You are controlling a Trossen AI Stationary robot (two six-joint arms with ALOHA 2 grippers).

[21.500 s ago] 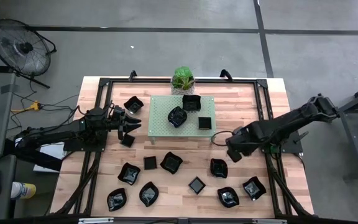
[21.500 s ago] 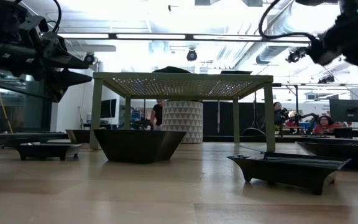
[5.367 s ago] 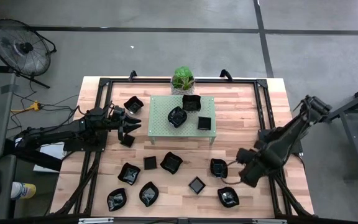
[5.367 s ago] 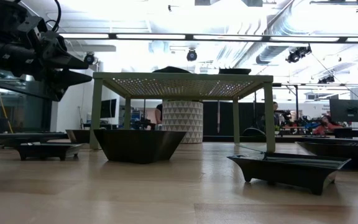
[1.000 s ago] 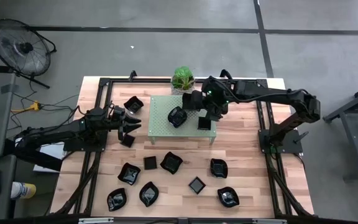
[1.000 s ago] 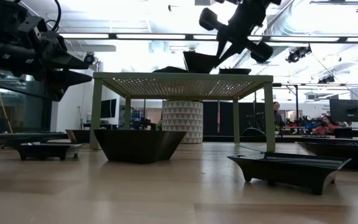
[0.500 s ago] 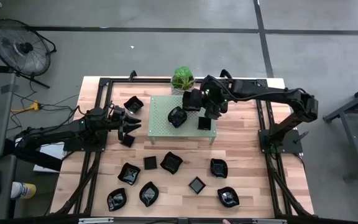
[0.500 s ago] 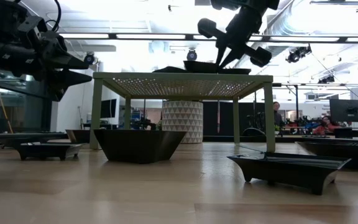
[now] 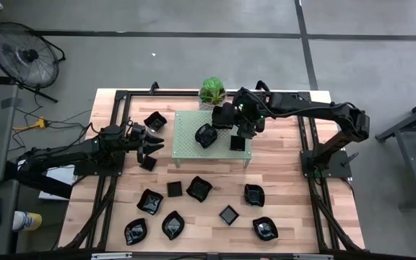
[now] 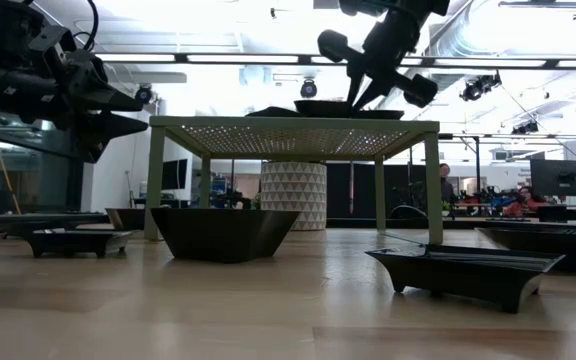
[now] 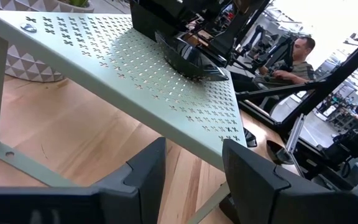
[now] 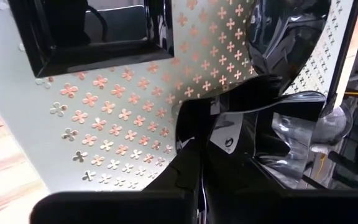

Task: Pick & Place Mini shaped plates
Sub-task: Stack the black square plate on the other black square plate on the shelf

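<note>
Since a second ago my right arm has lowered its plate (image 9: 223, 115) over another plate on the rack (image 9: 186, 144); my left arm has not moved.

High view: the right jaws (image 9: 231, 120) sit over the rack's back edge, near the plant (image 9: 211, 91), pinching the rim of that plate. Three more plates rest on the rack, one leaf-like (image 9: 205, 135), one square and one under the held plate. The left jaws (image 9: 157, 142) hang beside the rack's left end, spread and empty, with a plate (image 9: 154, 120) behind them. Eight or so plates lie scattered on the front of the tabletop (image 9: 295, 180).

Low view: the held plate (image 10: 348, 108) is over another plate on the rack top (image 10: 293, 123), with the right jaws (image 10: 353, 97) on it from above. The left jaws (image 10: 118, 112) hover at the far left. A deep plate (image 10: 223, 232) sits in front of the rack, a flat one (image 10: 463, 272) nearer.

Left wrist view: I see my two fingers (image 11: 145, 168) apart, the rack (image 11: 73, 56) ahead, the leaf-like plate (image 11: 188, 57) on it.

Right wrist view: my fingers (image 12: 194, 134) are closed on a glossy rim (image 12: 272, 102); the square plate (image 12: 92, 28) lies beyond.
</note>
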